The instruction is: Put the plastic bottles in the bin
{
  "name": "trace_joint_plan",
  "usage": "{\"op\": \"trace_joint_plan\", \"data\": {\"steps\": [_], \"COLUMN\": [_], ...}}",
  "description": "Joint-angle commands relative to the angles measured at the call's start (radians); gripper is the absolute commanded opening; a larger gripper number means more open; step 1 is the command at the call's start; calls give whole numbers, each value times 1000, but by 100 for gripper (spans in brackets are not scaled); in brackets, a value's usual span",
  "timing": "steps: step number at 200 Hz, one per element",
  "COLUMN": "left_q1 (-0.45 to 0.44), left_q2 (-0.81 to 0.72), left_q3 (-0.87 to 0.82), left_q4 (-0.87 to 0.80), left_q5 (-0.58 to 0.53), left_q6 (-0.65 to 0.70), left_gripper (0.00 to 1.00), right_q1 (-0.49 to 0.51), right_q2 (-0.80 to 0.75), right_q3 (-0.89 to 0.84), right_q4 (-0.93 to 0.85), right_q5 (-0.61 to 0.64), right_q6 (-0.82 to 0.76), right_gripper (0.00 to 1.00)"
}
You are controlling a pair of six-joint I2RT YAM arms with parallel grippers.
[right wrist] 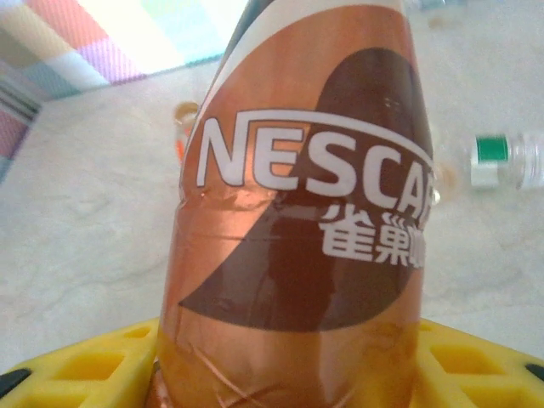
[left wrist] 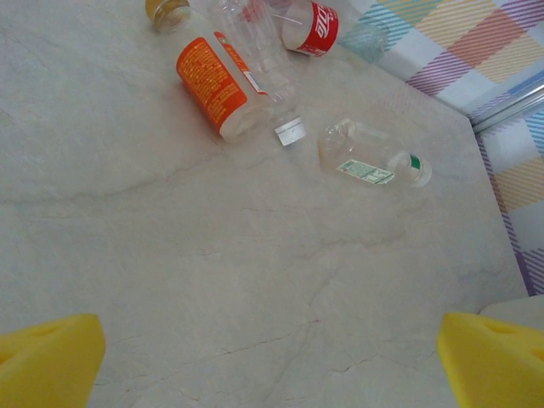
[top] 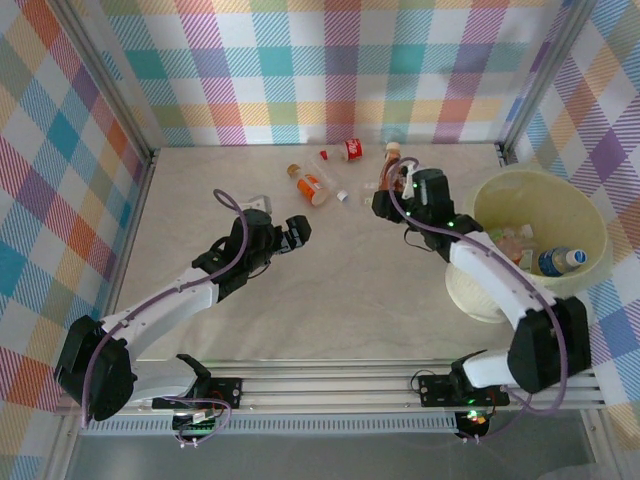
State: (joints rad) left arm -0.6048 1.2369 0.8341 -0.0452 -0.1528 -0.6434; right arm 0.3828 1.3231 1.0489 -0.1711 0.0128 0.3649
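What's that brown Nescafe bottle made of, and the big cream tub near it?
The Nescafe bottle looks like thin plastic wrapped in glossy, coppery-brown printed film; the film wrinkles near the bottom and catches highlights. The cream tub is probably moulded plastic: smooth, faintly shiny, one even colour, with a wide rounded rim.

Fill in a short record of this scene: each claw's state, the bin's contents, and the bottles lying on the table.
left claw: open, empty, over bare table
right claw: shut on the brown Nescafe bottle
bin: holds several bottles, including a blue-labelled bottle
on table: orange-labelled bottle, red-labelled bottle, clear green-labelled bottle
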Motion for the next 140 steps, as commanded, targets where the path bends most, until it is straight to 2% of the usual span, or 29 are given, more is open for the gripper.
{"op": "trace_joint_plan", "data": {"steps": [1, 31, 63, 84, 112, 140], "left_q1": [8, 9, 8, 8, 8, 8], "left_q2": [-20, -9, 0, -1, 1, 4], "left_q3": [13, 21, 26, 25, 31, 36], "left_q4": [21, 1, -14, -3, 1, 11], "left_q5": [-47, -56, -66, -46, -39, -42], "left_q6": [-35, -27, -34, -26, -23, -30], "left_gripper": [100, 100, 100, 100, 100, 100], "right_q1": [-2, -3, -7, -10, -17, -22], "right_q2": [-117, -237, -333, -382, -432, -506], "right_q3": [52, 124, 183, 212, 254, 224], "right_q4": [-34, -138, -249, -332, -459, -463], "right_q5": [-61, -92, 15, 138, 404, 580], "right_q6": [-118, -191, -235, -270, -280, -315], "right_gripper": [47, 46, 46, 45, 45, 44]}}
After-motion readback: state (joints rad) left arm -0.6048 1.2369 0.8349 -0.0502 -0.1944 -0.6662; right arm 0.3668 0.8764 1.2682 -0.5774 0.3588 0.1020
